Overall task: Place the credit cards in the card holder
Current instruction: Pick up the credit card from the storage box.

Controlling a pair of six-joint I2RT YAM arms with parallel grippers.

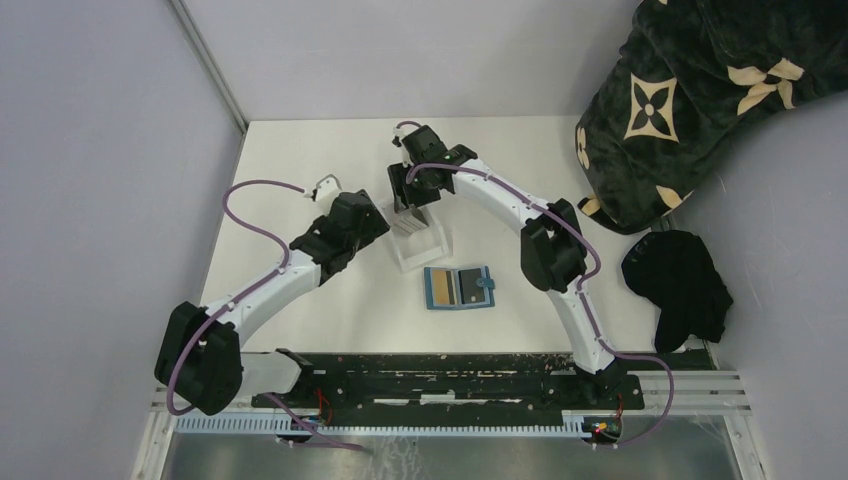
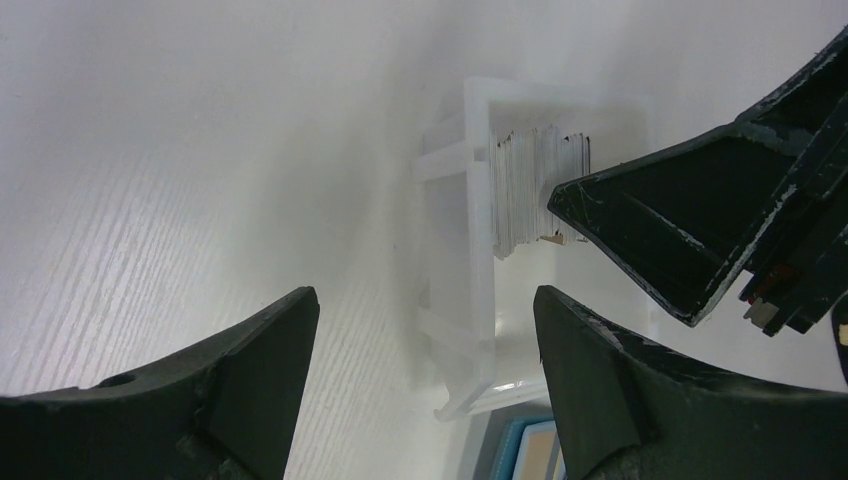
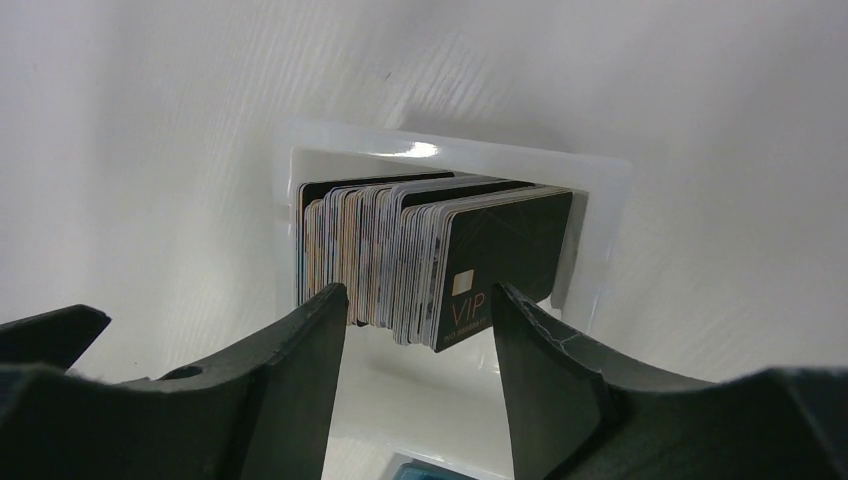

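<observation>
The teal card holder (image 1: 458, 287) lies open on the table, with a gold-yellow card (image 1: 437, 288) in its left pocket. A stack of several credit cards (image 3: 400, 255) stands on edge in a clear plastic tray (image 3: 600, 200), with a black VIP card (image 3: 505, 260) at the front. My right gripper (image 3: 418, 310) is open just above the stack and holds nothing. It shows in the top view (image 1: 412, 205) over the tray (image 1: 420, 245). My left gripper (image 2: 425, 340) is open and empty beside the tray (image 2: 480, 250), left of the cards (image 2: 525, 190). The holder's corner (image 2: 525, 455) shows below.
A dark patterned blanket (image 1: 690, 100) and a black cloth (image 1: 680, 285) lie at the right edge of the table. A grey wall stands along the left side. The right gripper's finger (image 2: 690, 220) reaches in over the tray in the left wrist view.
</observation>
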